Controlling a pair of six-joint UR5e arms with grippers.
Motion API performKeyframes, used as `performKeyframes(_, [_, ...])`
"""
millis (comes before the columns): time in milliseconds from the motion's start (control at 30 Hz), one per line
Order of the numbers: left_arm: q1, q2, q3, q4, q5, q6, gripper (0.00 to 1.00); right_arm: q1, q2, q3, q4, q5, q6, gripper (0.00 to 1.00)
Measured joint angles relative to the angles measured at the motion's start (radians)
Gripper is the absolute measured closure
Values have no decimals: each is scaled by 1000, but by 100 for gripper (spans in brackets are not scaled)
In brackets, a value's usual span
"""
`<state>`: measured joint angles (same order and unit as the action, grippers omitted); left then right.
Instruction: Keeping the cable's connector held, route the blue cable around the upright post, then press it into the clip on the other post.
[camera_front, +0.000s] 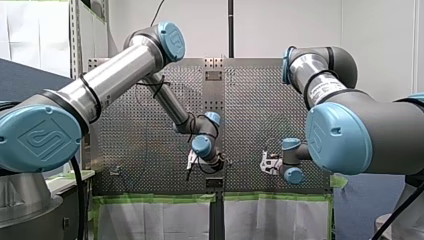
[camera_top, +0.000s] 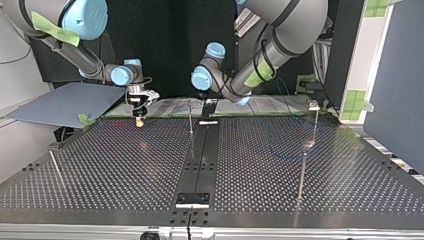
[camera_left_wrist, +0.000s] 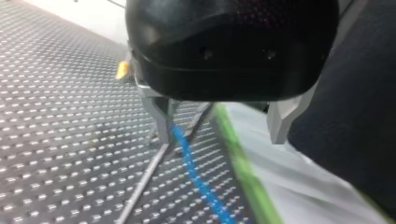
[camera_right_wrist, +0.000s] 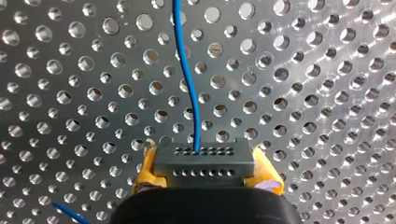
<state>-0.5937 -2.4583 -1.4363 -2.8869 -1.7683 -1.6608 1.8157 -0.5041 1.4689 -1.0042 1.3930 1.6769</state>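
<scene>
While my right gripper (camera_right_wrist: 205, 173) clamps its yellow pads (camera_right_wrist: 145, 171) on the two sides of the dark connector (camera_right_wrist: 204, 158), the blue cable (camera_right_wrist: 189, 79) leaves the connector's face. It runs straight ahead over the perforated tabletop (camera_top: 125, 165), with bare plate on both sides of it. In the top view this gripper hangs just above the tabletop near its far edge, at the view's left. The near-left stretch of plate is open except for one side post (camera_top: 56, 169) close to the left edge.

My left gripper (camera_left_wrist: 219, 135) stands open, its metal fingers (camera_left_wrist: 161, 116) well apart and holding nothing. The cable passes just beside one finger; I cannot tell whether it touches it. A band of green tape (camera_left_wrist: 238, 163) runs along the tabletop's far edge under this gripper.

In the top view the left gripper sits at that far edge near the middle, close to a thin upright post (camera_top: 190, 116) that stands beside the dark centre strip (camera_top: 200, 160). At the view's right, a far post carrying a small clip (camera_top: 313, 104) stands near the far corner. A near post (camera_top: 302, 172) stands closer to the camera. The cable lies in a faint loop on the plate between the middle and these two.
</scene>
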Motion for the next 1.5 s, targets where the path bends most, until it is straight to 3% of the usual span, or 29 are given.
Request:
performKeyframes(600, [-34,4,-28,64,-26,12,0,0,0,0,2,0,0,100])
performKeyframes(1500, [-54,5,-29,83,-38,9,0,0,0,0,4,-1,0,100])
